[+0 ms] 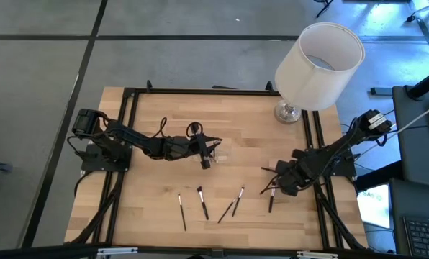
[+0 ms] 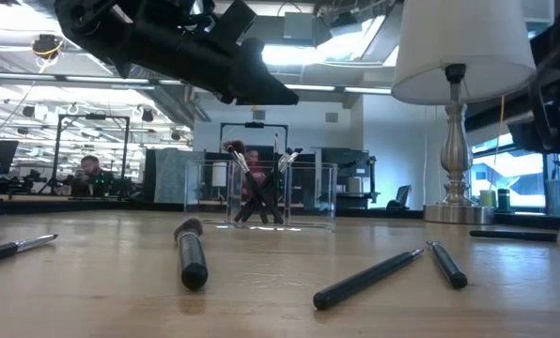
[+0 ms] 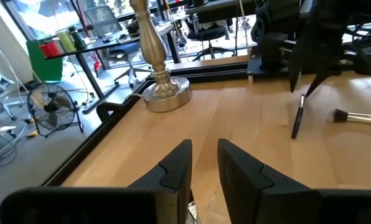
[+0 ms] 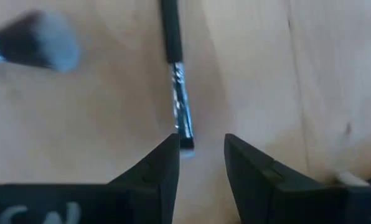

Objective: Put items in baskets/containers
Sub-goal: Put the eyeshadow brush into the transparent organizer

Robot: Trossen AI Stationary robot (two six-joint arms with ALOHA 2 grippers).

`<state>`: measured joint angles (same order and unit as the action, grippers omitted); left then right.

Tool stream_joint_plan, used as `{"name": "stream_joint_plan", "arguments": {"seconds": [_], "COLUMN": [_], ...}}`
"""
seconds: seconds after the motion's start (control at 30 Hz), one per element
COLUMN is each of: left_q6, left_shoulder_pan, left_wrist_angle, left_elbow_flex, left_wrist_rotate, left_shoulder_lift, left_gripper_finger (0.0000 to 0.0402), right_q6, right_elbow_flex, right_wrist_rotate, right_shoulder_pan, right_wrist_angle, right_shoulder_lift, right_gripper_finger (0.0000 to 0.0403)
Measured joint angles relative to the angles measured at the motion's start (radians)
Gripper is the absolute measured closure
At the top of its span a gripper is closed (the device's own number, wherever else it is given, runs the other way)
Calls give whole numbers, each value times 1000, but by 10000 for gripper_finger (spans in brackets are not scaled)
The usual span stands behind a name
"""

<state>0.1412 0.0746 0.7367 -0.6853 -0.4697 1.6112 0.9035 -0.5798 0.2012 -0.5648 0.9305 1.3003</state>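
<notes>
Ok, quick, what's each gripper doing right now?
Left gripper: open, empty, above the clear cup.
Right gripper: open, empty, low over a makeup brush.

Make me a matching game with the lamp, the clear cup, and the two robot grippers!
Things:
1. lamp
2. clear cup
3. left gripper
4. right gripper

Descriptions:
A. low over loose brushes by the table's right edge
B. hovers right above the cup, mid-table
C. stands at the far right corner, white shade
D. holds several brushes standing inside it

Pairs: 1-C, 2-D, 3-B, 4-A
</notes>
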Motion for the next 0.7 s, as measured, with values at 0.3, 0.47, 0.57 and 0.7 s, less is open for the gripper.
{"name": "stream_joint_plan", "arguments": {"seconds": [0.3,0.47,0.57,0.7], "left_q6": [1,2,3,11], "left_shoulder_pan": [0,1,2,2], "left_wrist_angle": [-1,-4,-4,-4], "left_elbow_flex": [0,0,0,0], "left_wrist_rotate": [0,0,0,-4], "left_shoulder_lift": [1,1,1,1], "left_gripper_finger": [330,329,331,332], "right_q6": [18,64,89,84], "right_elbow_flex": [91,104,101,63], "right_wrist_rotate": [-45,-50,-81,-125], "right_shoulder_pan": [0,1,9,23], "right_wrist_angle": [-113,-132,-139,-115], "right_shoulder_lift": [-5,-5,-5,-2], "right_gripper_finger": [276,281,311,386]}}
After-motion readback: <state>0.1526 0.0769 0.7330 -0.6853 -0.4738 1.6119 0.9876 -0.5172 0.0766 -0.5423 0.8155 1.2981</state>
